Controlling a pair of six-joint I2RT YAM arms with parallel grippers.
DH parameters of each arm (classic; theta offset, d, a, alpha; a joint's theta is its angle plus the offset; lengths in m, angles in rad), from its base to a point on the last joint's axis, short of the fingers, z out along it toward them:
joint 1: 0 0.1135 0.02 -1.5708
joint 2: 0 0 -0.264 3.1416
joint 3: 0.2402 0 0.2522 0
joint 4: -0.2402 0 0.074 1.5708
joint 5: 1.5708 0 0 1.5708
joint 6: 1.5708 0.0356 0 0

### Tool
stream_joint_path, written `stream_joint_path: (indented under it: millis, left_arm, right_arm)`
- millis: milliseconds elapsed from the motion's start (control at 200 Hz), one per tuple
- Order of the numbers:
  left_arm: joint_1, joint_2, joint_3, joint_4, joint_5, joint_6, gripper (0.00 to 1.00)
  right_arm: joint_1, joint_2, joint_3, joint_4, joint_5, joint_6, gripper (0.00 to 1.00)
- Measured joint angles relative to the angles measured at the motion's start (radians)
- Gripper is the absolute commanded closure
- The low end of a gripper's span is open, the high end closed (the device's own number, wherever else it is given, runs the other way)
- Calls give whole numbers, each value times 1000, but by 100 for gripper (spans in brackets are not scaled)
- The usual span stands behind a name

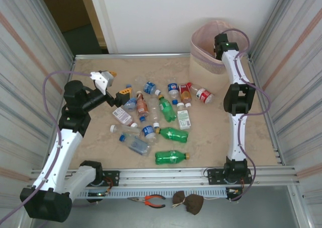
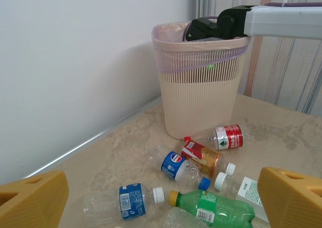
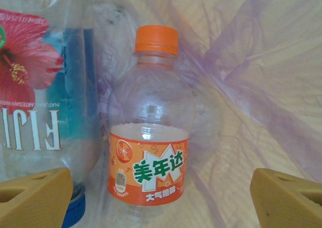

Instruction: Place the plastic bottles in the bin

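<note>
Right gripper [image 3: 161,200] yellow fingers [image 3: 32,198] spread wide inside pale pink slatted plastic bin [image 1: 207,62], gripping nothing.
Clear plastic bottle with orange cap and orange label [image 3: 151,127] lies in bin between those fingers, touching neither, beside clear bottle with red hibiscus label [image 3: 45,87] on purple liner bag [image 3: 261,87]. Left gripper [image 1: 118,83] hovers well left of bin, fingers wide, empty. Other clear, green and brown plastic bottles [image 1: 166,109] lie scattered on tan marbled table [image 1: 226,132], near-left of bin.
</note>
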State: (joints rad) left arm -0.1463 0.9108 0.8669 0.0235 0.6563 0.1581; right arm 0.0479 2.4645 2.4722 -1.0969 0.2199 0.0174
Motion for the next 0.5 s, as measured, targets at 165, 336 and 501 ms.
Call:
stream_joint_path:
  millis: [165,336,501]
  left_arm:
    - [0,1,0,0,0,0,3]
    - [0,4,0,0,0,-1,3]
    - [0,7,0,0,0,-1,3]
  right_arm:
    - [5,-4,0,4,24,-3,5]
    - [12,-26,0,3,28,-3,4]
    - [30,-77,33,0,39,-3,3]
